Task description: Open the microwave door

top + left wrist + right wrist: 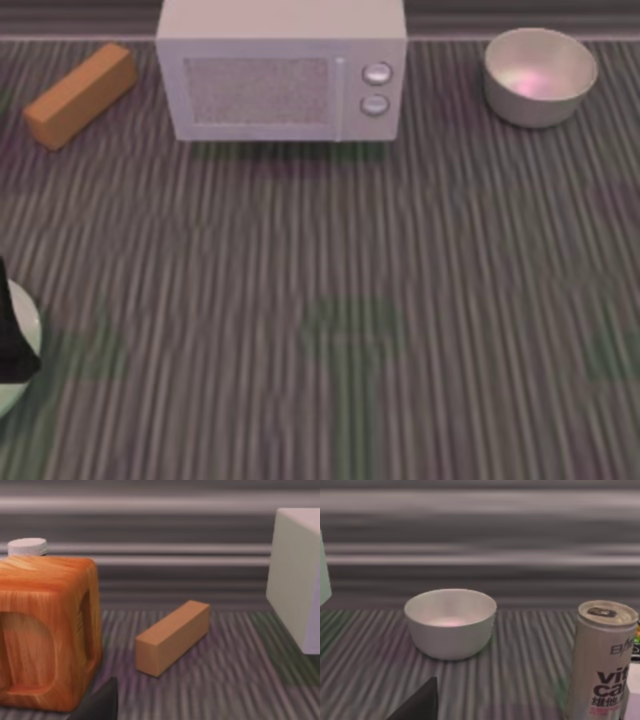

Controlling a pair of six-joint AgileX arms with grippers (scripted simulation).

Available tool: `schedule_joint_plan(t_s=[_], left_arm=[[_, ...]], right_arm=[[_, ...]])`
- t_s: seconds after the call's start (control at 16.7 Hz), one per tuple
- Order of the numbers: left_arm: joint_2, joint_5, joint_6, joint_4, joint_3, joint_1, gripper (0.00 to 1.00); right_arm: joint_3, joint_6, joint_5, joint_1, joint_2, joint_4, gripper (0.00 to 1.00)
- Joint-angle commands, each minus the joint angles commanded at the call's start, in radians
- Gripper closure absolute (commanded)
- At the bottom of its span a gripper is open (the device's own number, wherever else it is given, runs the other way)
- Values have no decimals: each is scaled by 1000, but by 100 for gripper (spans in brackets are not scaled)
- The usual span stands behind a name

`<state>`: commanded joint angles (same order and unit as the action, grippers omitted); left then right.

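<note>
Microwave door point(258, 90) shut, table's far edge | both grippers' finger state untellable (arms parked) | approach knob-side door edge, swing outward

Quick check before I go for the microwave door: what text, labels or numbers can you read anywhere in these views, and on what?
"vit" over "ca": large dark letters on the drink can, cut off by its curve.
Characters above and a pink line below them on the can: too blurred to read.
Microwave, its knobs, orange jug, wooden block, bowl: no text visible.
</note>
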<state>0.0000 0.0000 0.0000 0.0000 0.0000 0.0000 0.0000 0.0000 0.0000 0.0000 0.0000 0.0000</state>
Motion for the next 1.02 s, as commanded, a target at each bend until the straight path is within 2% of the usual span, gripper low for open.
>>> schedule_joint_plan(t_s=[0.24, 0.54, 0.78, 1.02], left_arm=[[22, -2, 1, -21, 17, -7, 0], [215, -23, -4, -190, 197, -64, 0], [479, -51, -40, -379, 493, -142, 0], [797, -84, -115, -568, 907, -239, 0]], right_arm=[[0, 0, 0, 0, 0, 0, 0], [0, 0, 0, 0, 0, 0, 0], [0, 0, 0, 0, 0, 0, 0], [0, 0, 0, 0, 0, 0, 0]])
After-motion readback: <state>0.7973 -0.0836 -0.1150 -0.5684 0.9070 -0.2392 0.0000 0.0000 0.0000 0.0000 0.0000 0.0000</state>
